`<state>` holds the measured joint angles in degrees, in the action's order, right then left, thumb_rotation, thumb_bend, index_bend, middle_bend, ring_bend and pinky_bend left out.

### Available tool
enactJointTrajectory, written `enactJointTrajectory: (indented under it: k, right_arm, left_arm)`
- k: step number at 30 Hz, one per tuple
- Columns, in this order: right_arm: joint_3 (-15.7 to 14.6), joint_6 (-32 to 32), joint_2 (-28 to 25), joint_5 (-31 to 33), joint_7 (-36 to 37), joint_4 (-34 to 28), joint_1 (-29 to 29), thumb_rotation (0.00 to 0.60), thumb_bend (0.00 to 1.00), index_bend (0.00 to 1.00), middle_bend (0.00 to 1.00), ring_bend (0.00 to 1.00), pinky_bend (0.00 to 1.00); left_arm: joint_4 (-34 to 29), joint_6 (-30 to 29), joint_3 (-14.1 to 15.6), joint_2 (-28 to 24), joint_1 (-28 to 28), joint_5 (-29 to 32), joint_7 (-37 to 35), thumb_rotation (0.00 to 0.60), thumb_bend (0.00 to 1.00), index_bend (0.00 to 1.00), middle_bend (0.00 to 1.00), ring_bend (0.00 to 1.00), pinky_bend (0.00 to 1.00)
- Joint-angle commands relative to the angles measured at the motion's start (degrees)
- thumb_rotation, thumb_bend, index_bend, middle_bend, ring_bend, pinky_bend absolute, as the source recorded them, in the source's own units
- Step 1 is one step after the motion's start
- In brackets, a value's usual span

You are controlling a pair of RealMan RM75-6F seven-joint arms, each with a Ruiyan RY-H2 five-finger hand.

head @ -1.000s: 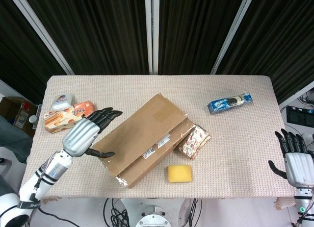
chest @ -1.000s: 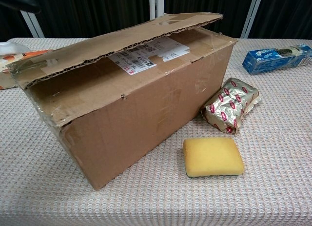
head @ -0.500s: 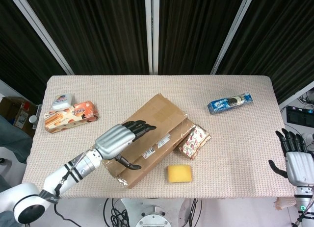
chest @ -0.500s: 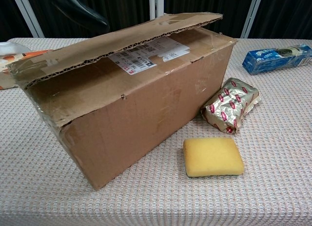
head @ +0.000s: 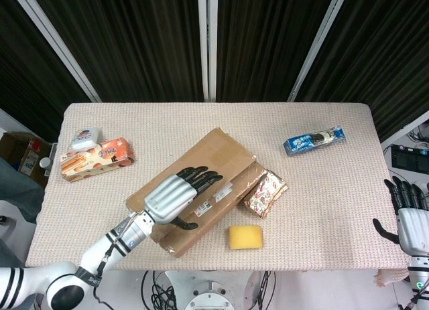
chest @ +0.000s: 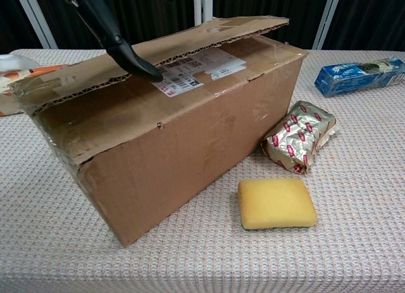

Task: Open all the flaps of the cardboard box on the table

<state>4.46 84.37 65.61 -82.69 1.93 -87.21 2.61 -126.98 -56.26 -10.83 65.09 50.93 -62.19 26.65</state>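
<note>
The cardboard box (head: 216, 152) lies diagonally mid-table. In the chest view the box (chest: 190, 135) shows its far long top flap (chest: 158, 49) slightly raised, with the near flap and its white label under it. My left hand (head: 175, 195) hovers flat over the box's near-left top, fingers stretched out toward the far right and holding nothing. A dark fingertip (chest: 147, 70) of that hand reaches down to the raised flap's edge by the label. My right hand (head: 407, 219) hangs off the table's right edge, fingers apart and empty, far from the box.
A yellow sponge (head: 245, 237) lies in front of the box and a foil snack pack (head: 265, 191) touches its right side. A blue cookie pack (head: 314, 140) sits at the back right. An orange cracker box (head: 94, 158) and a small white tub (head: 86, 137) sit at the left.
My left hand has swung from the box's left end rightward over its top, and its fingertip has come down to the raised flap's edge. The right hand has barely moved.
</note>
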Motion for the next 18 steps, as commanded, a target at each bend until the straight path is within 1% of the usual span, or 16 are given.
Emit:
enactJointTrajectory:
  k: [1,7,18]
  right_arm:
    - [0.08,-0.22,0.06,0.22,-0.07,0.01,0.08,0.600,0.19,0.00,0.00,0.00,0.00]
    - [0.20,-0.64,0.17,0.53,0.04,0.27,0.25,0.600,0.19,0.00,0.00,0.00,0.00]
    - [0.26,-0.73,0.18,0.70,0.21,0.43,0.20,0.600,0.19,0.00,0.00,0.00,0.00]
  left_arm:
    - [0.29,-1.60,1.33,1.93,0.36,1.26,2.73,0.559,0.00,0.05,0.08,0.07,0.16]
    - [1.10,-2.78,2.50,3.59,0.41,1.14,4.64,0.600,0.00,0.04,0.07,0.07,0.16]
    - [1.24,-5.78,3.32,3.46,-0.32,-2.72,8.21,0.600,0.00,0.03,0.05,0.07,0.16]
